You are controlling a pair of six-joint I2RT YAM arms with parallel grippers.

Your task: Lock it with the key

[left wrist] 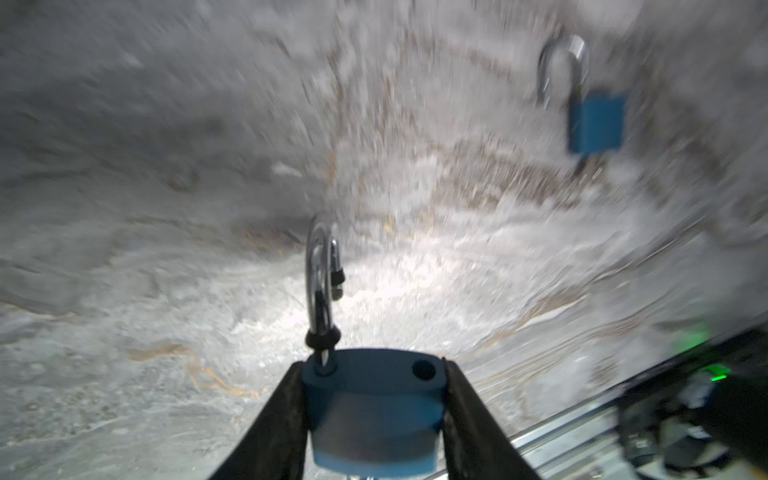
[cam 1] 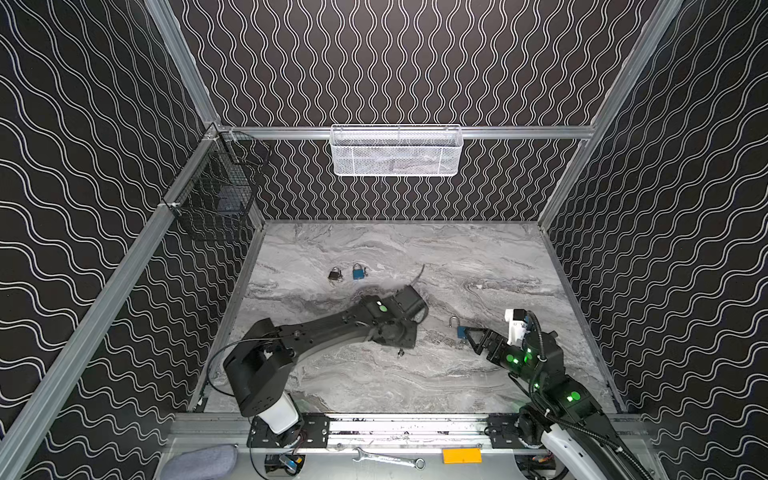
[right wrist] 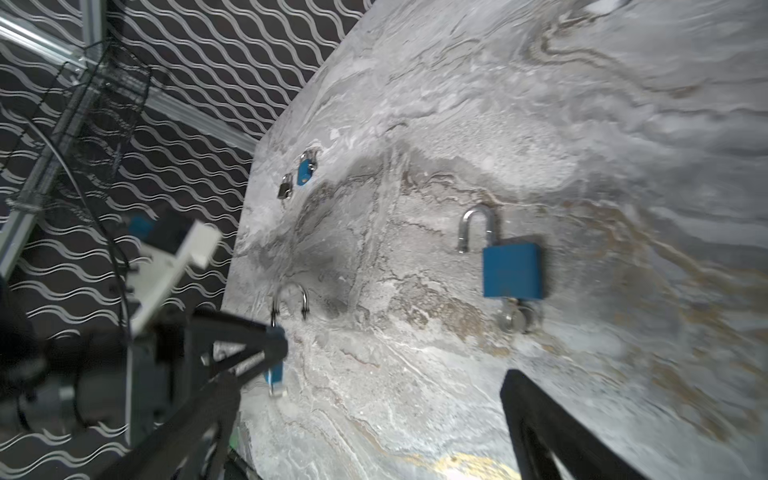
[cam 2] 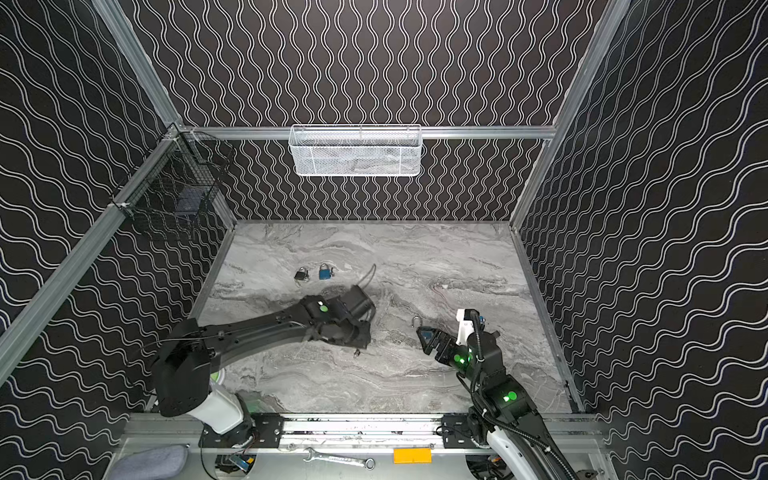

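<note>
My left gripper (left wrist: 372,374) is shut on the body of a blue padlock (left wrist: 374,411) whose silver shackle (left wrist: 320,282) stands swung open. In both top views this gripper is hidden under its own wrist (cam 1: 390,328). A second blue padlock (right wrist: 513,270) lies flat on the marble table (cam 1: 415,386), its shackle open and a key (right wrist: 515,318) in its underside. My right gripper (right wrist: 374,382) is open just short of that padlock (cam 1: 459,331), nothing between its fingers. In the right wrist view the held padlock (right wrist: 274,374) is off to one side.
A black padlock (cam 1: 335,274) and a blue padlock (cam 1: 357,272), both with shackles down, lie toward the back left. A white mesh basket (cam 1: 396,151) and a black wire basket (cam 1: 216,195) hang on the walls. A wrench (cam 1: 388,458) and an orange block (cam 1: 461,456) lie beyond the front rail.
</note>
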